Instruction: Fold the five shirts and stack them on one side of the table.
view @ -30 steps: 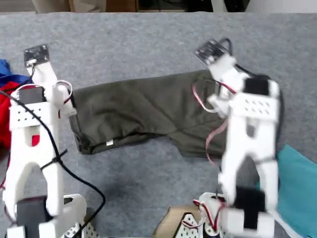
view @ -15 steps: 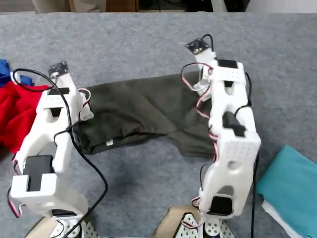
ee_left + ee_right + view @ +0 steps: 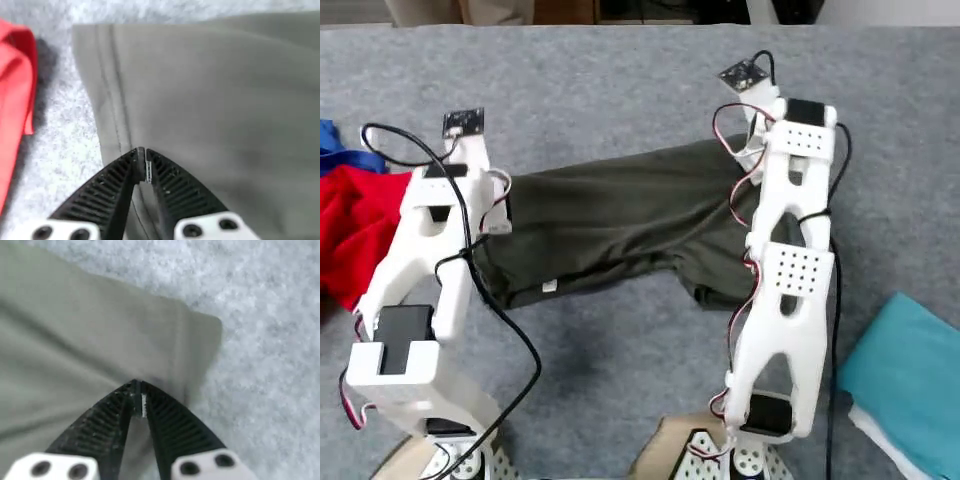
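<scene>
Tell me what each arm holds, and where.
Both hold the dark green shirt: the left gripper pinches its stitched edge near the red cloth, the right gripper its opposite end.

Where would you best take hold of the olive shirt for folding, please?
Probably at its two end edges, from above: the olive shirt lies flat on the table, so only its hemmed edges can be pinched. The left gripper and right gripper are shut there.
</scene>
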You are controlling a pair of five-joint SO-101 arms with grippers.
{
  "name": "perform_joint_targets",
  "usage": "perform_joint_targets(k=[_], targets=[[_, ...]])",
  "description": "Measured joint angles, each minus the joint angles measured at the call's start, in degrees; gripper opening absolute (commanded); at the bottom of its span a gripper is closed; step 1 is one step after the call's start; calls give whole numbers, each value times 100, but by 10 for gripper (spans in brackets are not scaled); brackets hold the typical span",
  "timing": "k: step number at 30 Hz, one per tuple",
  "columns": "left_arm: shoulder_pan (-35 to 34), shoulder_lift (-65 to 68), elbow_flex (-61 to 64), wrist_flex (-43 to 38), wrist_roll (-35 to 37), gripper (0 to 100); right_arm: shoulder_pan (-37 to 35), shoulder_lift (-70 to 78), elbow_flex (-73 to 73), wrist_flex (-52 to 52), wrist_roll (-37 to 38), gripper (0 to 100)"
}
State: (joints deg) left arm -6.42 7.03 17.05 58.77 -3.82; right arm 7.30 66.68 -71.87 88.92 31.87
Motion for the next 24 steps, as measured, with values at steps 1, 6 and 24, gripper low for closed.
perform_joint_targets(k=[1, 6, 24], targets=[[26, 0, -193, 229, 0, 19, 0, 53, -334, 229, 0, 5], [132, 0, -1055, 1292, -53, 19, 35, 229, -1943, 1134, 158, 5], [545, -3385, 3578, -519, -18, 19, 185, -457, -2101, 1240, 176, 5]])
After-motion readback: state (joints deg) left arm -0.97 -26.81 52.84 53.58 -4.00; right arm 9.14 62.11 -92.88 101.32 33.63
